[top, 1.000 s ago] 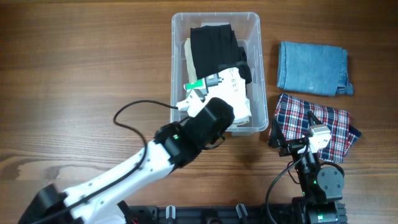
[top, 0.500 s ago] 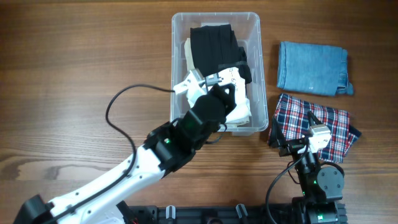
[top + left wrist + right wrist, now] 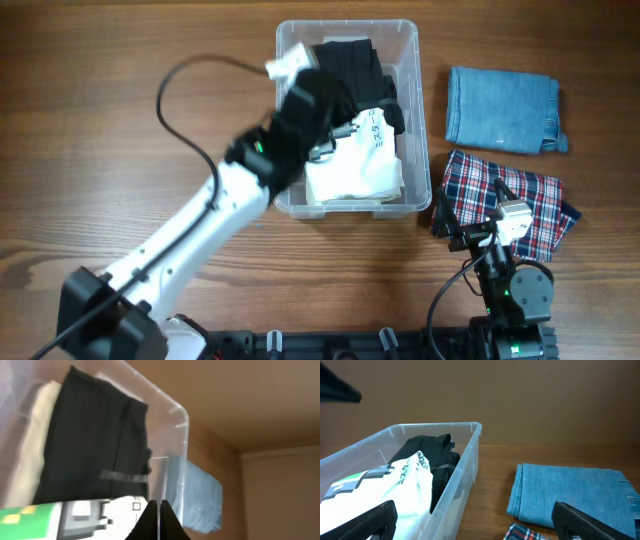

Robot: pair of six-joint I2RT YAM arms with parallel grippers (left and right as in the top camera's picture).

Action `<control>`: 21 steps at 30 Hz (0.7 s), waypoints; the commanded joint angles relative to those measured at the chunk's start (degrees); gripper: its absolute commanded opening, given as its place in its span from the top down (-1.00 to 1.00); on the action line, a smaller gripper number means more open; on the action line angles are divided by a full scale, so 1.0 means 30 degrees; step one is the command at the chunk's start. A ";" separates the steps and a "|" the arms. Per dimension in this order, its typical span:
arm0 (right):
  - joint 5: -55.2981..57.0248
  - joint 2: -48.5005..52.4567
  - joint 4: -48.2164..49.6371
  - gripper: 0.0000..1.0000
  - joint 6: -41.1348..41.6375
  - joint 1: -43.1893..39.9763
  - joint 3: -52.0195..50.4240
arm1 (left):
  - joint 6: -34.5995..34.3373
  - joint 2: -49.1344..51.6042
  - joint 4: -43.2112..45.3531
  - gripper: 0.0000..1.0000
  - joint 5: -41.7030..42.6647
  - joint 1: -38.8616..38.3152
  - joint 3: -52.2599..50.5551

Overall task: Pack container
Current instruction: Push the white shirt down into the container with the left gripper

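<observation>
Hovering over container [image 3: 347, 27], left hand [image 3: 158, 514] pinched shut, empty. Black garment [image 3: 345, 62], white garment [image 3: 355, 172] beneath it, packed. Plaid cloth [image 3: 520, 195] just ahead of wide-open, empty right hand [image 3: 476, 522], denim [image 3: 500, 108] beyond, both on desk [image 3: 100, 150], not yet packed. Roughly halfway.

— The left arm [image 3: 205, 215] has swung off the near end, up to the container's [image 3: 415, 110] far-left corner!
— And the left gripper [image 3: 158, 506] has snapped closed. The white garment [image 3: 355, 172] is uncovered now.

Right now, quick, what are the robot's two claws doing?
Left gripper: shut, with nothing visible between its fingers.
Right gripper: open, holding nothing.
</observation>
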 commanded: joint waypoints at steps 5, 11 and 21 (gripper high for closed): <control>-0.0160 -0.0117 0.0102 -0.99 -0.0197 -0.0080 -0.0022 | 0.4765 0.4058 -0.5136 0.93 0.1698 0.0459 0.8262; -0.0160 -0.0117 0.0102 -0.99 -0.0197 -0.0080 -0.0022 | 0.5158 0.6921 -0.5727 0.92 0.1712 0.0459 0.9071; -0.0160 -0.0117 0.0102 -0.99 -0.0197 -0.0080 -0.0022 | 0.5158 0.9719 -0.5865 0.93 0.1705 0.0226 0.9063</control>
